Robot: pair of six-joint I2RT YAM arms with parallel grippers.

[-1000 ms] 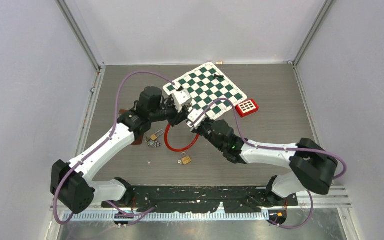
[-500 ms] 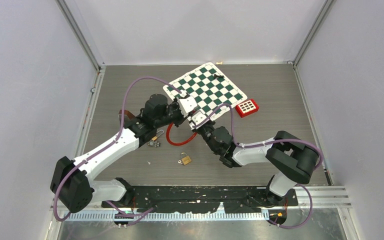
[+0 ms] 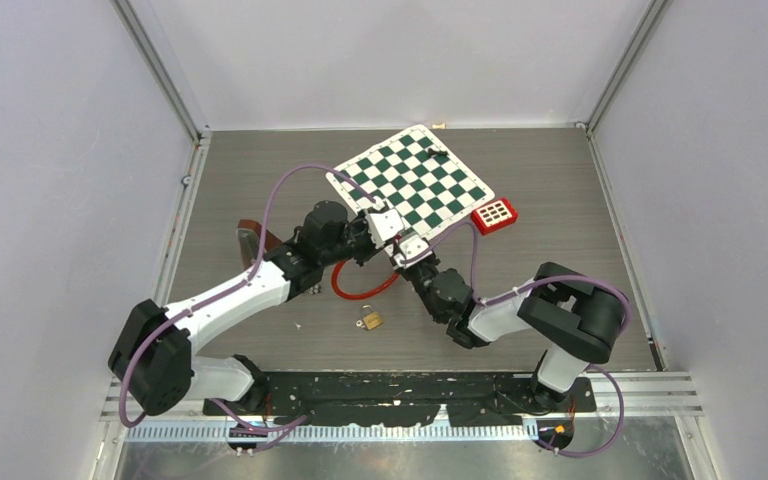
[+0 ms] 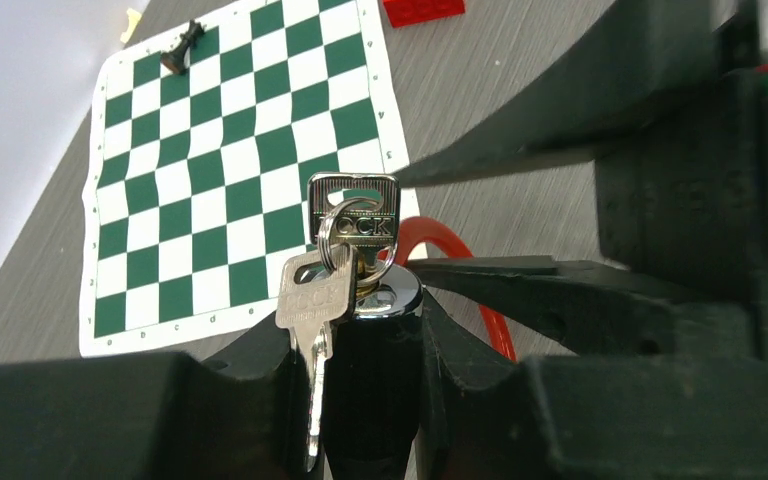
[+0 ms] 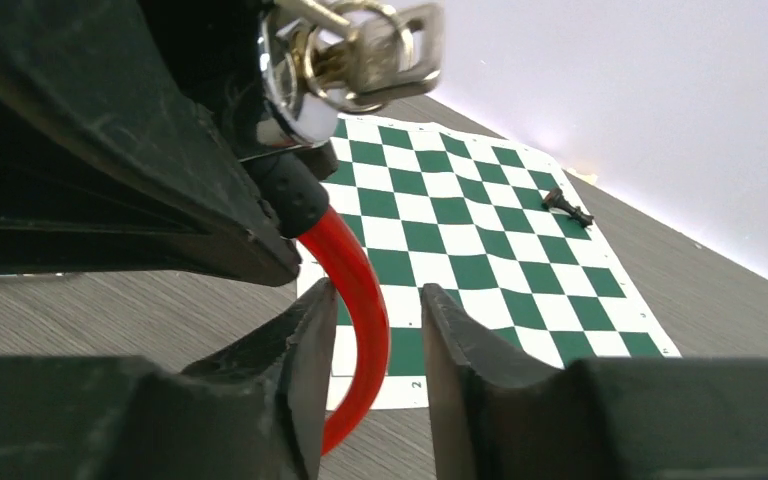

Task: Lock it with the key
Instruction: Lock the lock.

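My left gripper [image 4: 370, 350] is shut on the black barrel of a cable lock [image 4: 375, 390]. The barrel stands upright between the fingers, chrome cap [image 4: 388, 298] on top. A silver key [image 4: 354, 208] sits in the cap, and a second key [image 4: 310, 305] hangs from its ring. The red cable [image 3: 362, 291] loops down to the table. My right gripper [image 5: 375, 310] is open just below the lock, with the red cable [image 5: 357, 300] running between its fingers. In the left wrist view the right fingertips [image 4: 480, 160] lie just right of the key, apart from it.
A green-and-white chessboard mat [image 3: 415, 180] lies behind the grippers with a black chess piece [image 5: 566, 205] on its far side. A red grid block [image 3: 493, 215] sits right of it. A brass padlock [image 3: 370, 320] lies near the front. A brown object [image 3: 252, 240] is at left.
Both grippers have moved right, carrying the lock. The right arm's elbow has folded inward. The red cable loop has stayed nearly in place.
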